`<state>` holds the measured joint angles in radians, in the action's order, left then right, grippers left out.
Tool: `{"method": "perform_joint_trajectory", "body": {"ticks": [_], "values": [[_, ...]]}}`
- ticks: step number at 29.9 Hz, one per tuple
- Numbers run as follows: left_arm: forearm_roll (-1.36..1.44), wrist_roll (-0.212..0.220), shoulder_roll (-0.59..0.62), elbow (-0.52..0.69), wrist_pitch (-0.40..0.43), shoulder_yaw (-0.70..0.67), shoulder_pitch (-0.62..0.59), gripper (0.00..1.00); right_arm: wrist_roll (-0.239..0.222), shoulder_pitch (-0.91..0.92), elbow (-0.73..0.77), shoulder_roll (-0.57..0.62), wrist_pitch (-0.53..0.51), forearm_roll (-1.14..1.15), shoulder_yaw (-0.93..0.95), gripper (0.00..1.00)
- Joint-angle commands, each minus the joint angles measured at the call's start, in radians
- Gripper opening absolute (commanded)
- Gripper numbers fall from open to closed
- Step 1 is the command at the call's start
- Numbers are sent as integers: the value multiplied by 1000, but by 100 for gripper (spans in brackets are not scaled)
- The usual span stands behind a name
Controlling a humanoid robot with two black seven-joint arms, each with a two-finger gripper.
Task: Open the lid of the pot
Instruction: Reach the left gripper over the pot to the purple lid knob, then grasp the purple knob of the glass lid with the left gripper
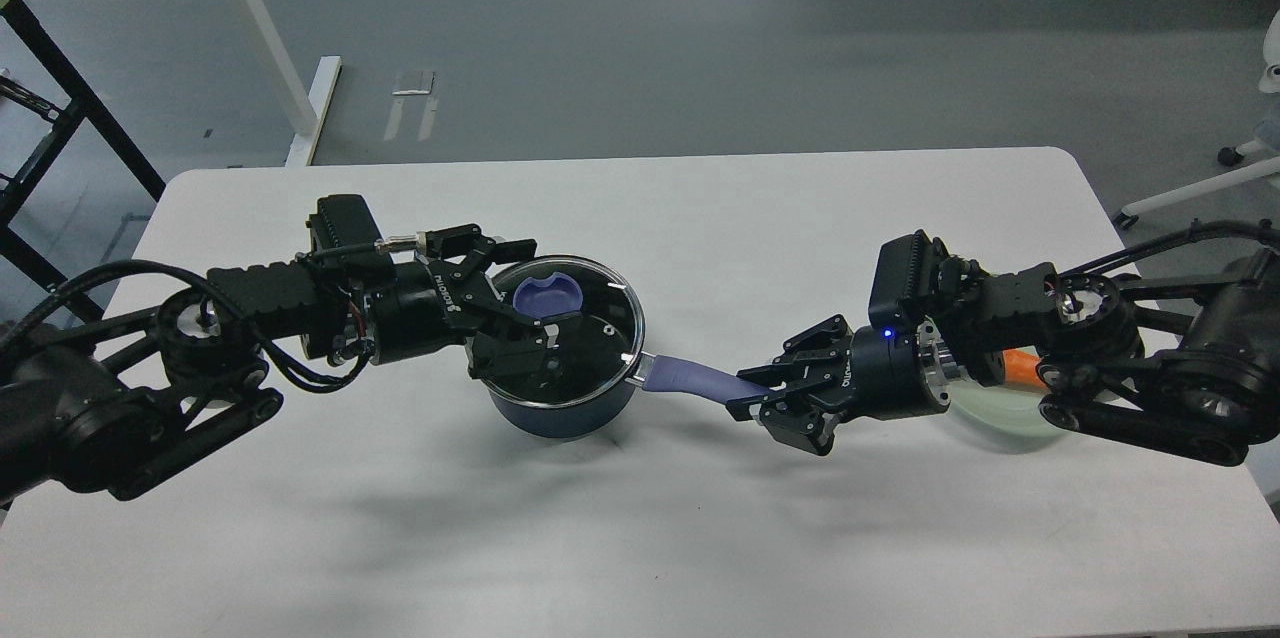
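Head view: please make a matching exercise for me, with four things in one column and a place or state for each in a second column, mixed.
1. round clear glass pot lid
2. small dark blue pot
3. right end effector
4. pale green plate

a. partly hidden under the right arm
b. stands on the white table
c. rests on the pot
d. closed on the pot's purple-blue handle

Pairs: 1-c, 2-b, 3-d, 4-a
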<state>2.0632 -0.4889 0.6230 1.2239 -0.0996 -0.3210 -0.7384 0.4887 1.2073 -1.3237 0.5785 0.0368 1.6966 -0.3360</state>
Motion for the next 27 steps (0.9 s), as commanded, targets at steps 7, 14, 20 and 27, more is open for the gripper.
{"method": "perform_joint_trajectory", "body": {"ticks": [7, 14, 20, 27], "values": [[0, 0, -14, -30, 0, 34, 5, 99, 0, 0, 4, -5, 0, -2, 0, 32], [0, 0, -16, -29, -14, 34, 4, 60, 0, 0, 6, -5, 0, -3, 2, 32], [-2, 0, -16, -29, -32, 34, -1, 32, 0, 0, 6, -3, 0, -3, 0, 32], [-11, 0, 21, -4, -42, 30, -15, 28, 0, 0, 6, -3, 0, -3, 0, 32]]}}
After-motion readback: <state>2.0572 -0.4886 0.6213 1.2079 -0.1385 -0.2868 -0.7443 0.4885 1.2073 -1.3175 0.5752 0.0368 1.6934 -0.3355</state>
